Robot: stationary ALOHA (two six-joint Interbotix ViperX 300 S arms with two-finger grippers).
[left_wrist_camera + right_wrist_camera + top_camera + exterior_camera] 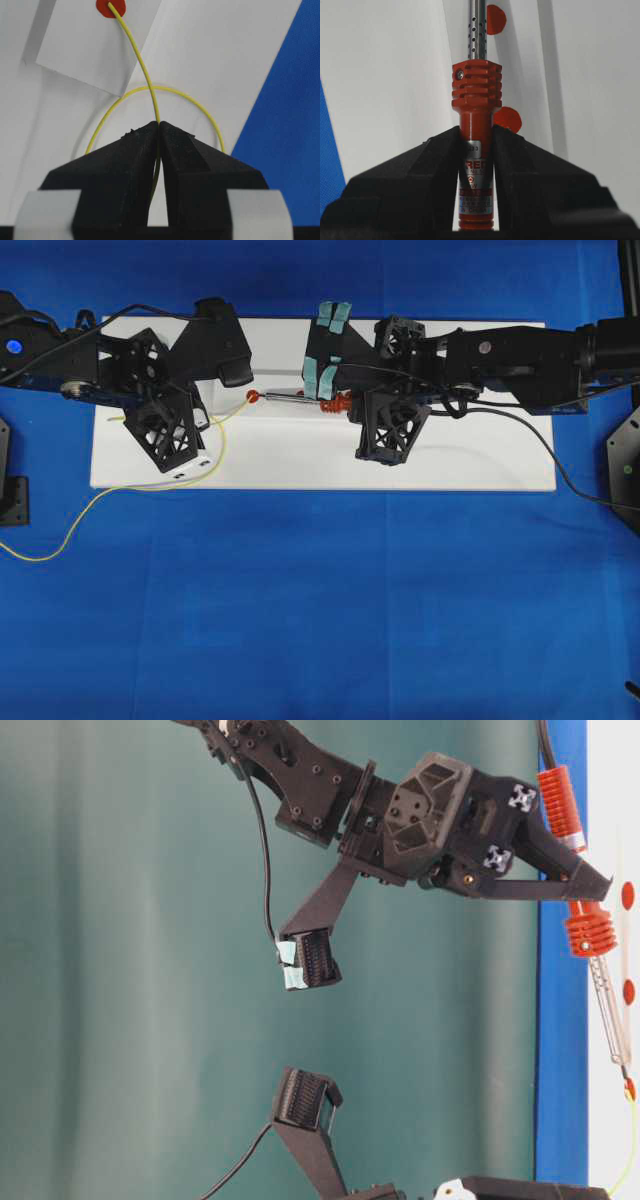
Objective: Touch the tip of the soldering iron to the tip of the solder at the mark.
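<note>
Overhead view: left claw [159,125] pinches the solder [142,70], its tip on a red mark [110,7]; right claw [476,137] clamps the soldering iron [476,100] over the white board [300,455], tip near that mark.

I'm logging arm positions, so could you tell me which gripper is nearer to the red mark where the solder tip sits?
Left. The left gripper, shut on the solder, sits just beside the red mark; the right gripper holds the soldering iron farther off.
</note>
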